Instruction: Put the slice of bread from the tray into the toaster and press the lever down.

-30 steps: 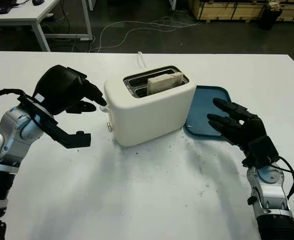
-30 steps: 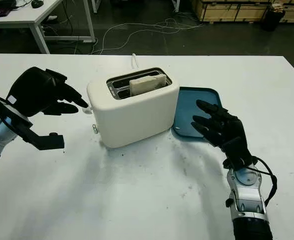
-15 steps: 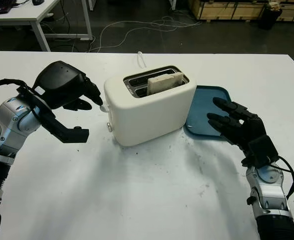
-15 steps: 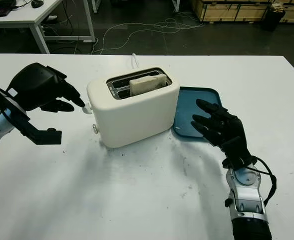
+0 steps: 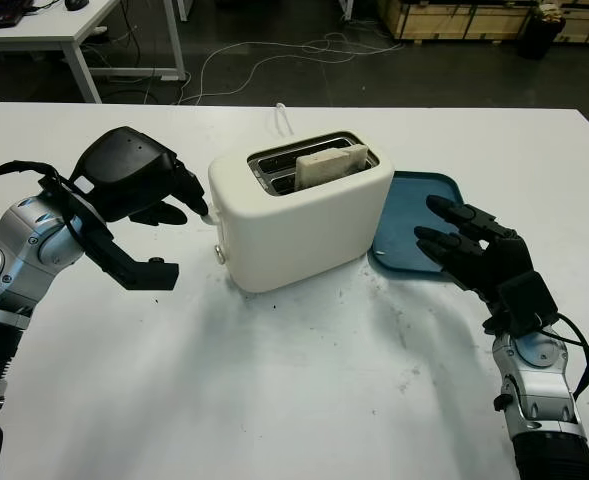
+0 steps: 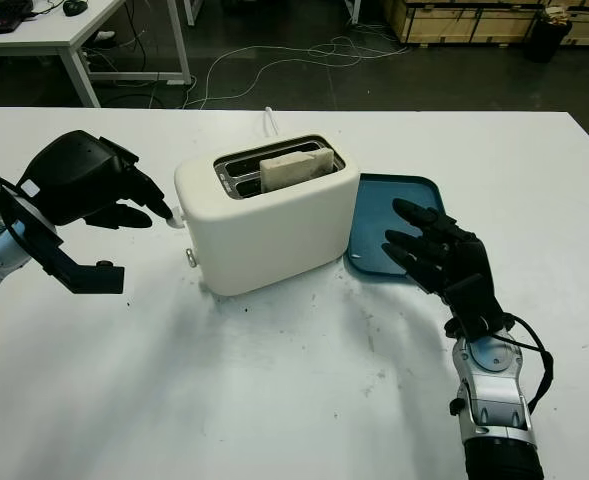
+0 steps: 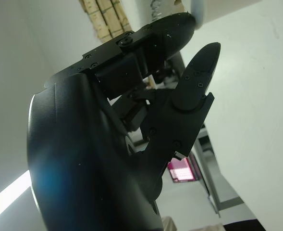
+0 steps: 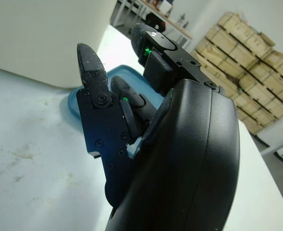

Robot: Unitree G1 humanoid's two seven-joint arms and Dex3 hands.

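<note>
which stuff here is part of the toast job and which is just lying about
Job: slice of bread in toaster; lever at left hand; blue tray; right hand, open.
Lying about: floor cables, wooden crates, second table.

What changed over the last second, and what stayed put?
The left hand dipped slightly and closed in on the small lever at the end of the white toaster. The bread slice stayed in its slot; the right hand stayed over the blue tray.
</note>
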